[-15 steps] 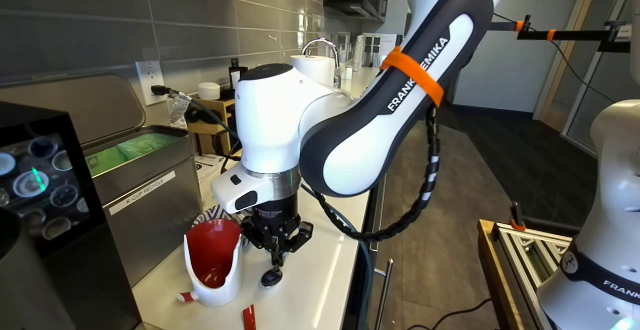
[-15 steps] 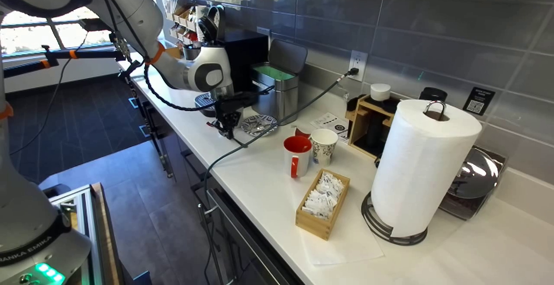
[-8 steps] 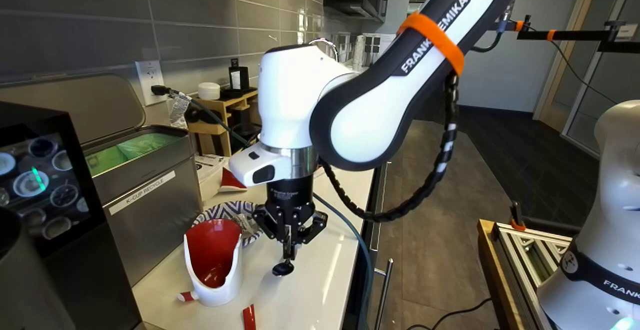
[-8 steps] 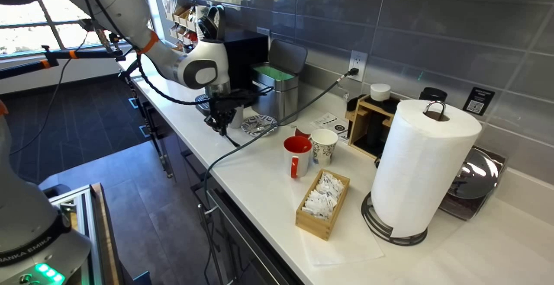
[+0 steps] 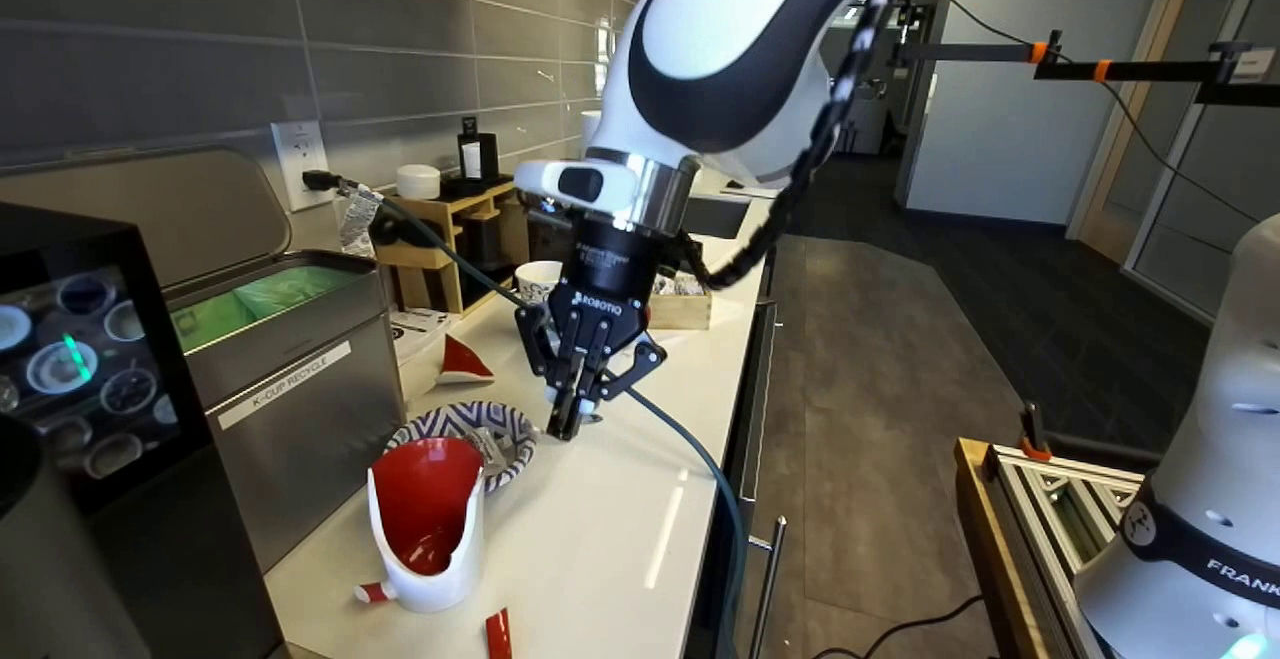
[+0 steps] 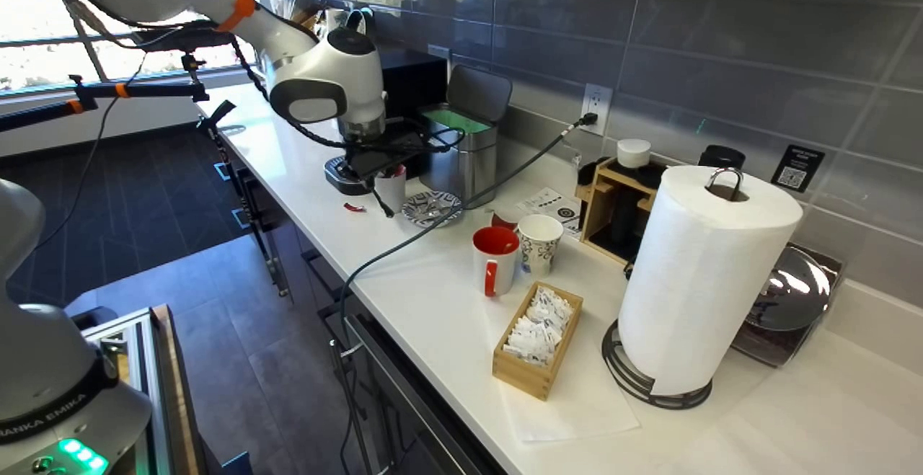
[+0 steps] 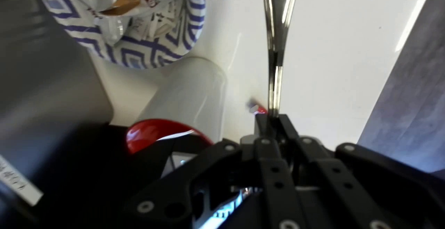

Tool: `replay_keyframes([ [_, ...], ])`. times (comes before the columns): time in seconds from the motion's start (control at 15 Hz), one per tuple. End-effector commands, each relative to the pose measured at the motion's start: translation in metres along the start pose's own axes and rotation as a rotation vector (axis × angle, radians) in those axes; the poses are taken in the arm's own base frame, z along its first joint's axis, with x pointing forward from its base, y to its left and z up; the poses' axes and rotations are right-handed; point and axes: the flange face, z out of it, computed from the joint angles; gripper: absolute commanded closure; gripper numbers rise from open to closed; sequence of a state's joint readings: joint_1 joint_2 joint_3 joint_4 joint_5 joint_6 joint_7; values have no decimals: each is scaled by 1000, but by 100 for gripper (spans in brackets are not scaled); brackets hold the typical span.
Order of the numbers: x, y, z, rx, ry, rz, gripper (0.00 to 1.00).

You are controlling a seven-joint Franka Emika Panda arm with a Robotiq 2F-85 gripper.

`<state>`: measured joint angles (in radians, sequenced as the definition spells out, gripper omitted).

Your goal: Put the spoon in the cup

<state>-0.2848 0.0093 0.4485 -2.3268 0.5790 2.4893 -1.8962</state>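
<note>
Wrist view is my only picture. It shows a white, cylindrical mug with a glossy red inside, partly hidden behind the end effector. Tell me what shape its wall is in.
Observer: Not whole. In an exterior view, that white, red-lined mug has a deep, U-shaped gap in its wall.

Operator: Then find me another vessel for this slim silver metal spoon.

Observer: A second white mug, round, with a red inside and a red handle, stands upright beside a white paper cup with a dark scrolled pattern.
</note>
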Motion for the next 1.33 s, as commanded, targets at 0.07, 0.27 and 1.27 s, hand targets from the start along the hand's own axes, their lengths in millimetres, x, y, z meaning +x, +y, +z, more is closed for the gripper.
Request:
replay_keyframes([
  [0.07,-44,-15,-63,-168,69,218,98],
  [0.27,-92,-21,-97,-252,52,363,98],
  [1.27,-162,16,-147,-408,58,715,98],
])
